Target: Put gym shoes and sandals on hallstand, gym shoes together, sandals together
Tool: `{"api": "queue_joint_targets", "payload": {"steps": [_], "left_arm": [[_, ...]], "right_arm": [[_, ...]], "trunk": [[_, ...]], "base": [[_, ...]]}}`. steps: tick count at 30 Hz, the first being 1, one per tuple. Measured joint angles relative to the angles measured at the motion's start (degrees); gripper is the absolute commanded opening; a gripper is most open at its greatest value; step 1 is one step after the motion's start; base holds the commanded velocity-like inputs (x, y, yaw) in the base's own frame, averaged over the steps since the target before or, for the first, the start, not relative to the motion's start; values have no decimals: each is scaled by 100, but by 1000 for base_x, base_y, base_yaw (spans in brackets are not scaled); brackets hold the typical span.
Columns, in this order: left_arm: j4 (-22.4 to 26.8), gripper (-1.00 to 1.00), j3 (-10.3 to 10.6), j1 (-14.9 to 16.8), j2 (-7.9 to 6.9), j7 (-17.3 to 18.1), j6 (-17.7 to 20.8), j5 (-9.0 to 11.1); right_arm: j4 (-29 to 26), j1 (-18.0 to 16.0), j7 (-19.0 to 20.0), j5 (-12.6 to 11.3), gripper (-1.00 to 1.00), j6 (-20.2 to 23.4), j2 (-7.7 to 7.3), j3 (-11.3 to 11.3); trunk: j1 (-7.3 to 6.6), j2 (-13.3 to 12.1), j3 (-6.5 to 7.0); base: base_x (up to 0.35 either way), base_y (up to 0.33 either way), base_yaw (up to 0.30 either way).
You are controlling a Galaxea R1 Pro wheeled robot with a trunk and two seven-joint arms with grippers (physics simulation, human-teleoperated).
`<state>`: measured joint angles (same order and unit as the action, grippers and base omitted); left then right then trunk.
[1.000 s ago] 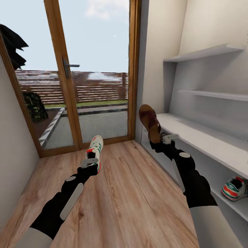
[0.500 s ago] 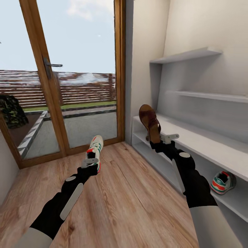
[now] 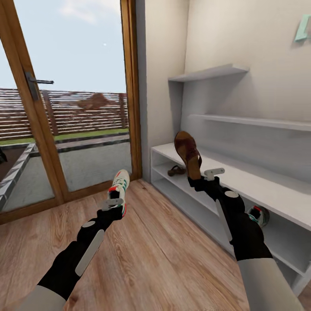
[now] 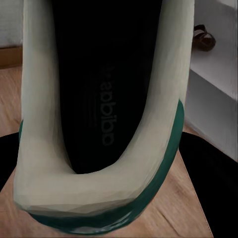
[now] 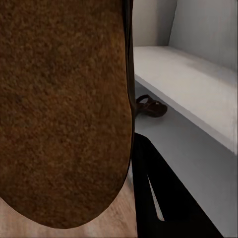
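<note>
Corridor floor (image 3: pixel 151 259) lies below both loads: the left gripper (image 3: pixel 113 204) pinches a gym shoe (image 3: pixel 119 186) and the right gripper (image 3: pixel 203 178) pinches a sandal (image 3: pixel 187 153), each held upright by one end, so either may slip short of the hallstand (image 3: pixel 259 181).

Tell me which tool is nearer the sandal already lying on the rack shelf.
Right. The right tool, holding the other sandal upright, hangs just in front of the shelved sandal. The left tool, gripping a gym shoe, is farther out over the floor.
</note>
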<state>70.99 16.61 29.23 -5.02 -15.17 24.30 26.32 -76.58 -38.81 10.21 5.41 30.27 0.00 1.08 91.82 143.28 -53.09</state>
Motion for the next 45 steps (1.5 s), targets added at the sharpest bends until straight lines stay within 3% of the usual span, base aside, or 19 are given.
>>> {"api": "queue_joint_targets", "payload": {"steps": [19, 45], "left_arm": [[0, -100, 0, 0, 0, 0, 0, -3], [1, -100, 2, 0, 0, 0, 0, -2]], "right_arm": [[0, -1, 3, 0, -100, 0, 0, 2], [0, -3, 3, 0, -100, -1, 0, 4]], "trunk": [[0, 0, 53], [1, 0, 125]], "base": [[-50, 85, -253], [47, 85, -253]]}}
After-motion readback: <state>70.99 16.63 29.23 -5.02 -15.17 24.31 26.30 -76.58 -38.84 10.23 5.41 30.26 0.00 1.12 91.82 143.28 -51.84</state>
